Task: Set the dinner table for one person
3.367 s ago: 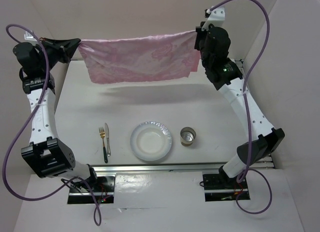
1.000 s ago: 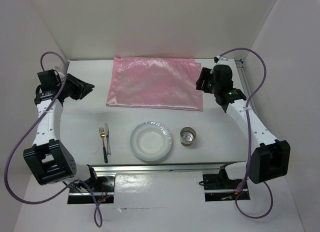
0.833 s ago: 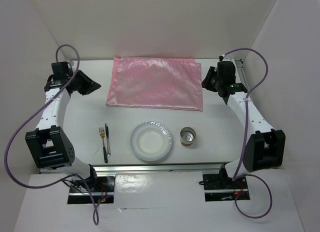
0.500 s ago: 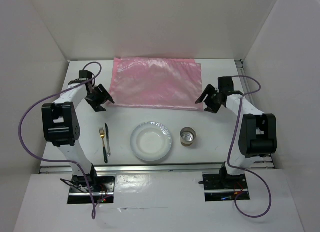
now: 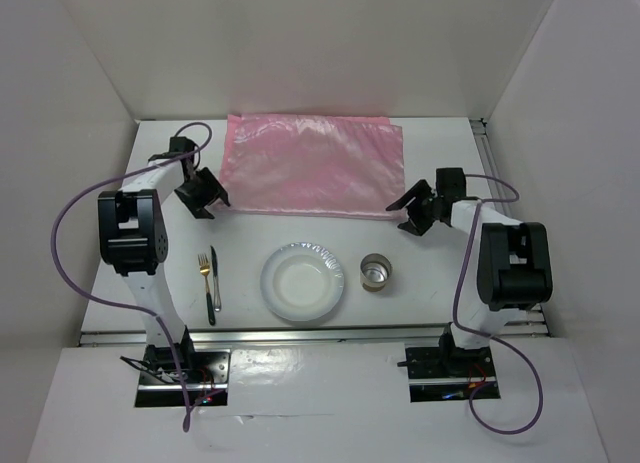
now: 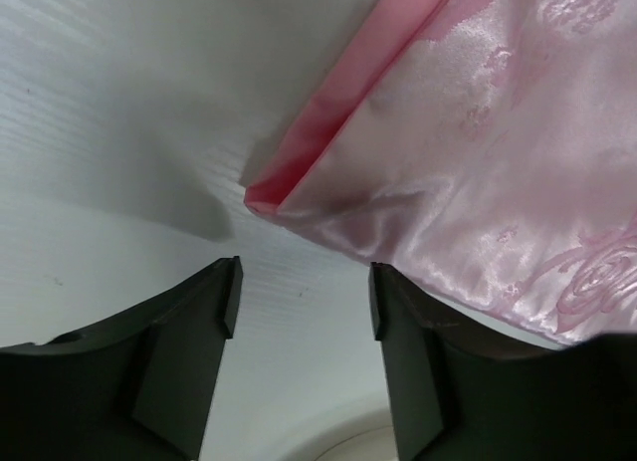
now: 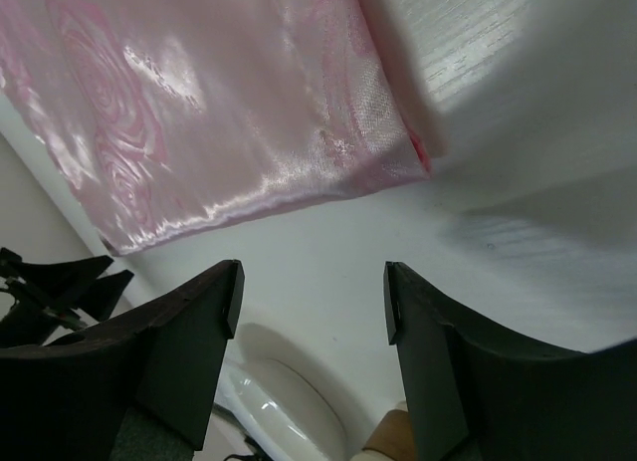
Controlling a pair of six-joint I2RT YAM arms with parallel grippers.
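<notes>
Left gripper (image 5: 203, 194), right gripper (image 5: 411, 209): jaws spread, empty, at mat (image 5: 315, 163) corners, 8 and 4 o'clock.
Mat: flat on dinner table (image 5: 250, 238), 12 o'clock of plate (image 5: 302, 281).
Your move: pinch the mat's near corners.

The light in here is bright and even. It falls from overhead and bounces off the pale walls, so the large smooth white tabletop (image 5: 250, 245) looks nearly flat. Shadows stay soft and grey: faint ones lie under both arms, and each wrist view shows a darker patch beside a corner of the shiny pink rectangular cloth mat (image 5: 312, 165). The satin throws pale streaks of glare. The round white plate with a shimmering rim (image 5: 303, 282), the small metal cup (image 5: 377, 272) and the metal rail (image 5: 320, 333) all glint. The overhead view is sharp. Up close, the black fingers (image 6: 169, 371) of the left gripper (image 6: 304, 302) and those of the right gripper (image 7: 311, 302) are out of focus.
</notes>
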